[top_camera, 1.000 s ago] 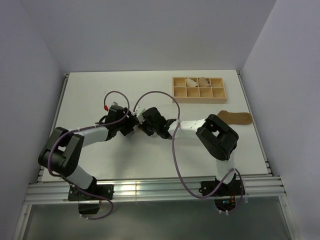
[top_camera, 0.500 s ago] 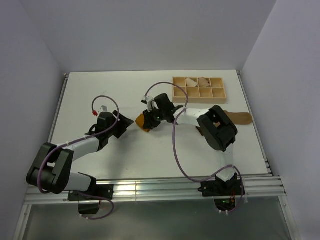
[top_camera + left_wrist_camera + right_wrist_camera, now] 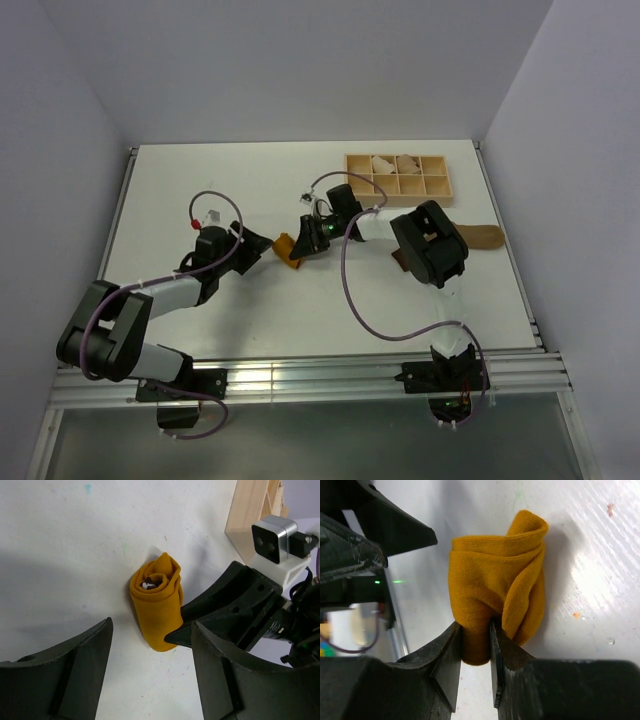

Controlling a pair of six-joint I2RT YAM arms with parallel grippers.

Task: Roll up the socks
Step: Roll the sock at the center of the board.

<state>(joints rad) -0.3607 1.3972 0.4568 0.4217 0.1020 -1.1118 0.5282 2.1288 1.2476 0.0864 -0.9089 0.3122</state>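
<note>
Mustard sock roll [image 3: 495, 595]: soft, light, may unfurl; grip mid-roll.
Right gripper [image 3: 475, 630]: pinching roll's fold.
Left gripper [image 3: 151, 627]: wide, empty.

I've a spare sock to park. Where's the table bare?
Free: the far-left table, left of the wooden tray, and the near strip between the left arm and the purple cable. Crowded: the centre, where the left gripper and right gripper meet at the mustard sock; also the right, with tan sock and right arm.

lab test cell: white table [image 3: 200, 175], blank enclosing walls [image 3: 300, 70], aluminium mounting rail [image 3: 320, 378]
</note>
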